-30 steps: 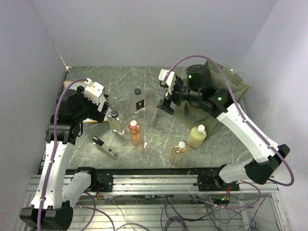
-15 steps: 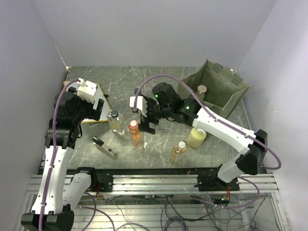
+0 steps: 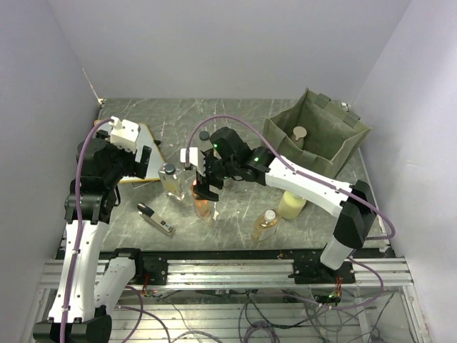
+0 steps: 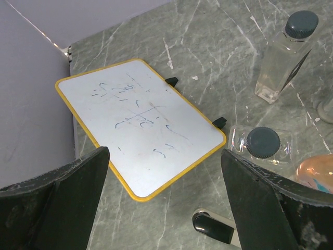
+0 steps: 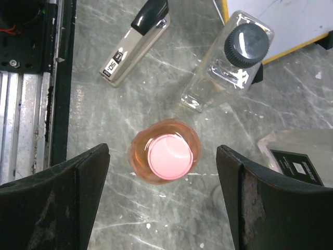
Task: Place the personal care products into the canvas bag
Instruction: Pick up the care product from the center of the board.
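An orange bottle (image 5: 165, 156) with a pink cap stands upright directly under my right gripper (image 5: 163, 174). Its jaws are open on either side of the bottle, with a gap on each side. In the top view this gripper (image 3: 202, 189) hangs just above the orange bottle (image 3: 202, 206). A clear black-capped bottle (image 3: 171, 181) stands to its left. A pale yellow-green bottle (image 3: 291, 203) and an amber bottle (image 3: 265, 226) stand to the right. The canvas bag (image 3: 334, 146) is open at the back right, with one capped bottle (image 3: 299, 136) inside. My left gripper (image 4: 164, 177) is open over the white board (image 4: 140, 122).
A slim black-and-silver gadget (image 3: 156, 219) lies in front of the clear bottle, near the table's front edge. A tall clear bottle (image 4: 283, 57) stands behind my right arm. The yellow-edged board (image 3: 146, 143) lies at the left. Walls close in the left, back and right.
My right arm has swung from the bag leftward across the table and come down over the orange bottle, its jaws narrowing a little. The left arm has drawn back slightly to the left.
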Motion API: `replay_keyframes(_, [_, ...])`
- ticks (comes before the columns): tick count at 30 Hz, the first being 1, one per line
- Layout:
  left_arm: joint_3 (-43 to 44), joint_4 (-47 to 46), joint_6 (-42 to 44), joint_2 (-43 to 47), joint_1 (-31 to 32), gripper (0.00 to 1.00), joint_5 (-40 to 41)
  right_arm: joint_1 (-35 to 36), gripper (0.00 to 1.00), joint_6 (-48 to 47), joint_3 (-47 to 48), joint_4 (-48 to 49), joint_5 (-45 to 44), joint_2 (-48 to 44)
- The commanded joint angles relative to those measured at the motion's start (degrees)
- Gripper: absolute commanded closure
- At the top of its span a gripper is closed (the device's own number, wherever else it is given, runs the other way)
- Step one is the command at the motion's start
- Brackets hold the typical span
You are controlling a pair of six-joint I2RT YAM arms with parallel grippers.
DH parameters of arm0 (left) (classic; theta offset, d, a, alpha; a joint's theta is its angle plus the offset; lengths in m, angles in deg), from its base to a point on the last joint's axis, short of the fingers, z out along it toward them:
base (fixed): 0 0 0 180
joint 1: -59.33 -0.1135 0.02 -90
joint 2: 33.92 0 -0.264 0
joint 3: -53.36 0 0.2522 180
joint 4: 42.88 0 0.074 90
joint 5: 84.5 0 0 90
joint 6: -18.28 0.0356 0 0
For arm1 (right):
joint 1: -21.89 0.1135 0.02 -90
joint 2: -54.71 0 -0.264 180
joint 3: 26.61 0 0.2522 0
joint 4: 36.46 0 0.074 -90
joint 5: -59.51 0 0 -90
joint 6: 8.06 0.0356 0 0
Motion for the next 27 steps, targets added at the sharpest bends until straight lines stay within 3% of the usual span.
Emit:
replay_keyframes(1, [0.25,-1.84,-0.38,0.62,-0.49,0.01,-0.99,0.01,0.20,0.85,1.96,1.58,3.12,1.77])
replay_keyframes(19, [0.38,-1.25,0.00,1.81,-0.49,0.01,-3.20,-1.47,0.56,1.26,2.72,0.30,5.84,4.61])
replay_keyframes(27, [-0.03,-1.17,0.35,2.24,-0.49,0.01,-3.38,-1.68,0.58,1.24,3.10,0.45,5.47,5.68])
